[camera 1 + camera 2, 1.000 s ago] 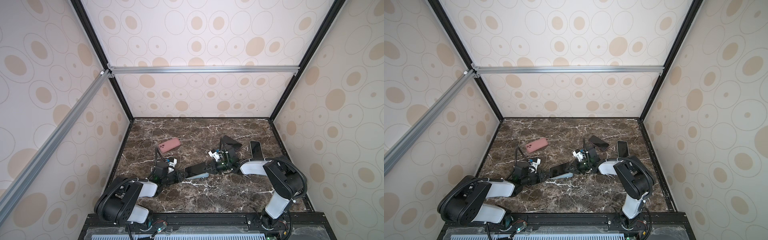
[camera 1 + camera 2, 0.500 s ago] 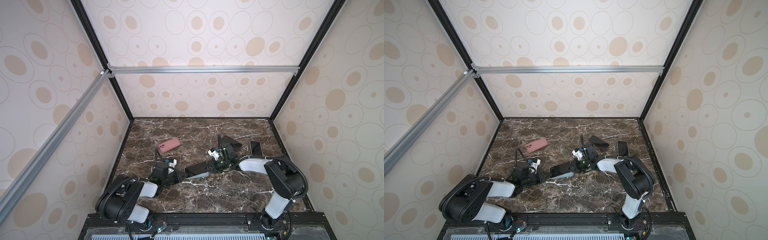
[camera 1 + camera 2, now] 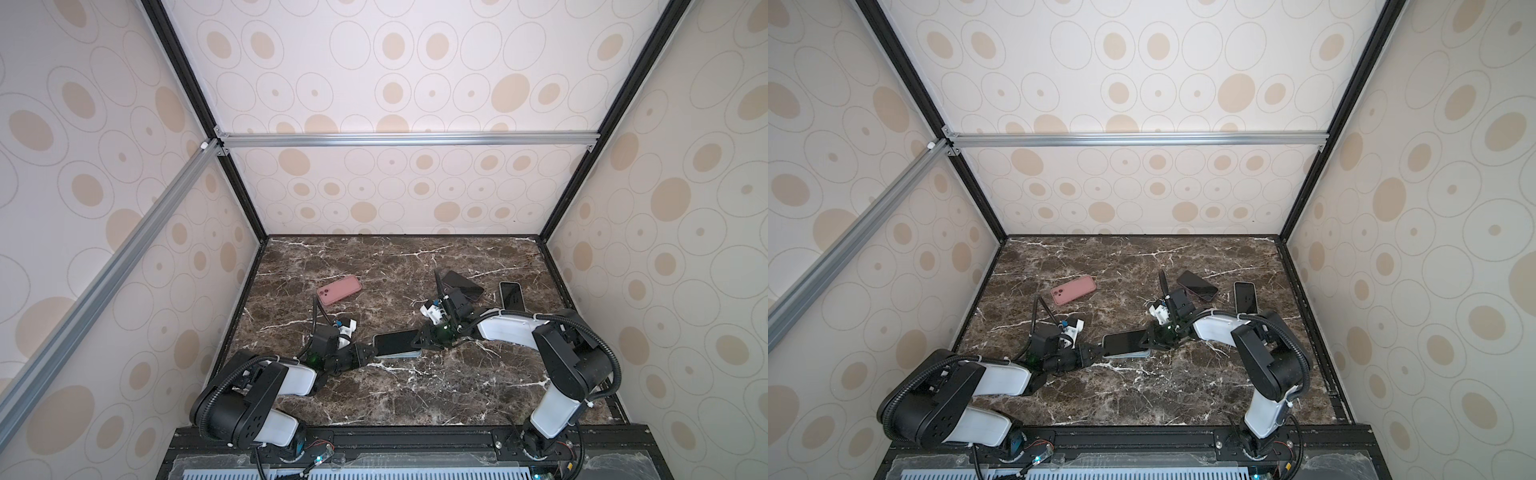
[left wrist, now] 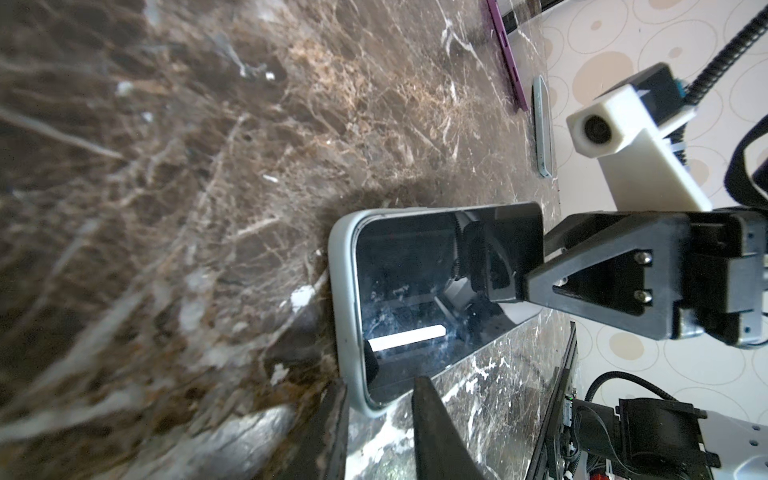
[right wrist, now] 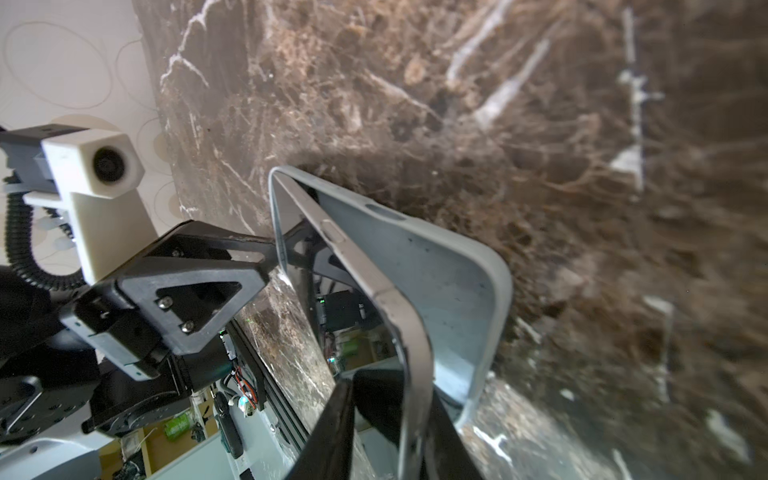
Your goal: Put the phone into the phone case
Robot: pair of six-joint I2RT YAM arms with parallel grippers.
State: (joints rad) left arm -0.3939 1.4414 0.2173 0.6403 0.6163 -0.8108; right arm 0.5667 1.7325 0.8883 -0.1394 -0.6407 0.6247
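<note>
The dark marble bench (image 3: 415, 395) carries everything, with the left arm (image 3: 291, 380) reaching in from the front left and the right arm (image 3: 507, 332) from the right. Both arms lie low and meet near the middle front of the bench.

Between them lies the pale blue-grey phone case (image 3: 405, 354) (image 3: 1129, 354), flat on the bench with its open side up. The phone (image 3: 395, 343) (image 3: 1125, 341) sits screen-up over it. The right wrist view shows the phone (image 5: 380, 291) tilted. Its end toward the left arm meets the phone case (image 5: 457, 291), while its end toward the right arm stands lifted clear of the case's floor.

Further back are a pink case (image 3: 338, 290) on the left, a dark phone (image 3: 463, 284) behind the right wrist, and a light-edged phone (image 3: 511, 296) just beside it.

The left end effector (image 3: 368, 353) (image 4: 380, 386) is at the left end of the case. Its two fingers stand part open around that end without pinching it, one by the case's back and the other tipped over the screen edge.

The right end effector (image 3: 417, 338) (image 5: 390, 395) is at the opposite, raised end. The phone's metal edge runs between its fingers, which stand a little apart. In the left wrist view one right finger (image 4: 582, 282) lays its pad on the glass of the phone (image 4: 415, 282). Whether the pair actually squeeze the phone I cannot tell.
</note>
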